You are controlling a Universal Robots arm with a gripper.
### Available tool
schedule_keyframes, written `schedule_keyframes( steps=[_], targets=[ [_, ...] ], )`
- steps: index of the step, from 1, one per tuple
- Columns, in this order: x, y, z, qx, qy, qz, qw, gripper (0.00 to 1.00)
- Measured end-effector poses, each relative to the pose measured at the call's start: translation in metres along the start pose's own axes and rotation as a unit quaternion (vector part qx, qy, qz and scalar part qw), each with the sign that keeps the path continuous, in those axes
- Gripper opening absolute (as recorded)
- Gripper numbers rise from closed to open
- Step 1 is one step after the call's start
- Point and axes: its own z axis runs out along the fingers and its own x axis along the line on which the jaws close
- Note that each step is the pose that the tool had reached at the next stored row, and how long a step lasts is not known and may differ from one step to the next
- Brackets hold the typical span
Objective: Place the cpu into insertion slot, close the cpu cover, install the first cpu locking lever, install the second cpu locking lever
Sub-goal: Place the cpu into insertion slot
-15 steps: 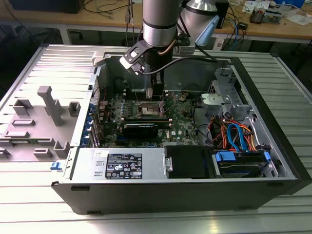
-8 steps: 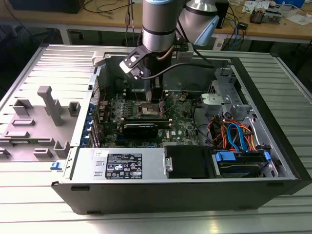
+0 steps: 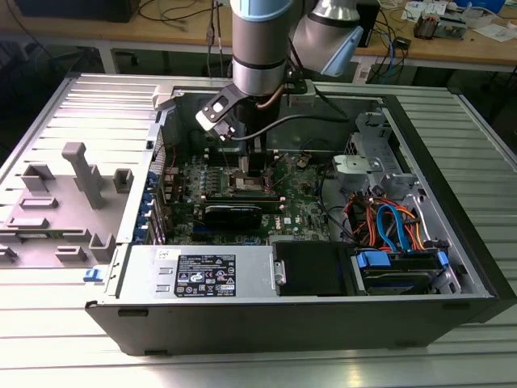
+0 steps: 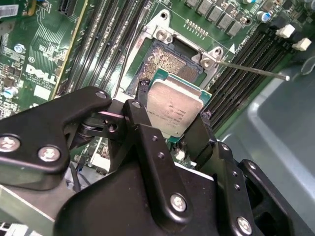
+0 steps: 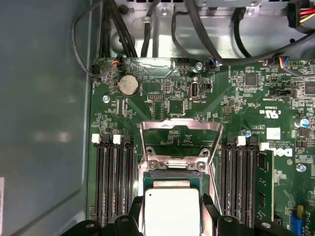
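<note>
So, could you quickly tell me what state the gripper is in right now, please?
The gripper is shut on the cpu, holding it over the insertion slot; the cpu cover stands open.

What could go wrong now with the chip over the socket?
The gripper grips the cpu by its edges over the bare contacts of the socket; landing it skewed or offset could damage them. The locking lever juts out beside the socket and the cpu cover stands open, so the gripper might snag either.
</note>
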Motion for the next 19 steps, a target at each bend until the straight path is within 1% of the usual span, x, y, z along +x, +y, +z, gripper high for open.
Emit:
schedule_keyframes(
  steps=[2, 5, 10, 14, 16, 17, 19],
  targets=[
    [-0.0001, -0.001, 0.0035, -0.0005, 0.0, 0.003, 1.0, 0.55],
    [-0.0001, -0.0017, 0.0059, -0.0008, -0.0002, 0.013, 0.9999, 0.55],
    [-0.0004, -0.0032, 0.011, -0.0009, -0.0002, 0.013, 0.9999, 0.55],
    [-0.002, -0.004, 0.0191, -0.0008, -0.0002, 0.013, 0.9999, 0.55],
    [-0.003, -0.0043, 0.0217, -0.0008, -0.0002, 0.013, 0.9999, 0.55],
    [-0.0051, -0.0057, 0.0253, -0.0009, -0.0002, 0.013, 0.9999, 0.55],
    [-0.0065, -0.007, 0.0289, -0.001, -0.0004, 0.015, 0.9999, 0.55]
  ],
)
